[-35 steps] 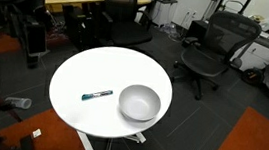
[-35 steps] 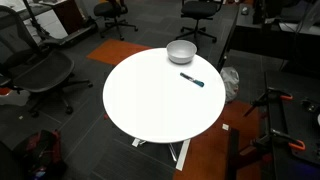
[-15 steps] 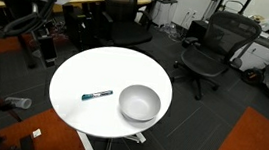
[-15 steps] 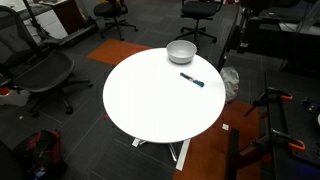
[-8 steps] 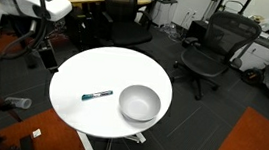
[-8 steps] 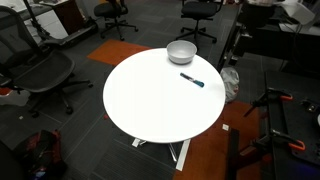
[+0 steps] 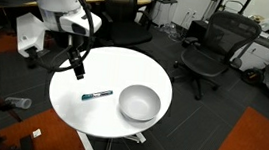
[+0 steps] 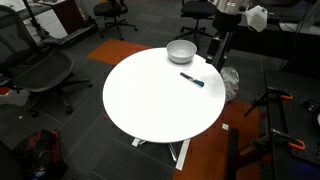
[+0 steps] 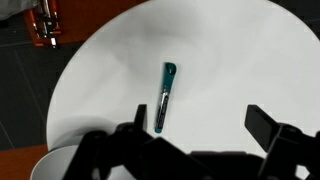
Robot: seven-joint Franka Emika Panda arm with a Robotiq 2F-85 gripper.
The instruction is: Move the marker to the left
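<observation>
The marker (image 7: 96,95) is a short teal pen with a dark end, lying flat on the round white table (image 7: 110,67). It also shows in an exterior view (image 8: 191,79) and in the wrist view (image 9: 164,96). My gripper (image 7: 78,67) hangs above the table's edge, a little away from the marker, and also shows in an exterior view (image 8: 222,48). In the wrist view my gripper (image 9: 198,125) is open and empty, with the marker just beyond its left finger.
A grey bowl (image 7: 140,103) stands on the table close to the marker; it also shows in an exterior view (image 8: 181,51) and in the wrist view (image 9: 50,166). Black office chairs (image 7: 213,48) (image 8: 40,70) and orange carpet (image 7: 257,148) surround the table.
The arm has swung in from outside the table and come down, so the gripper now hangs over the table near the marker. Marker and bowl have not moved.
</observation>
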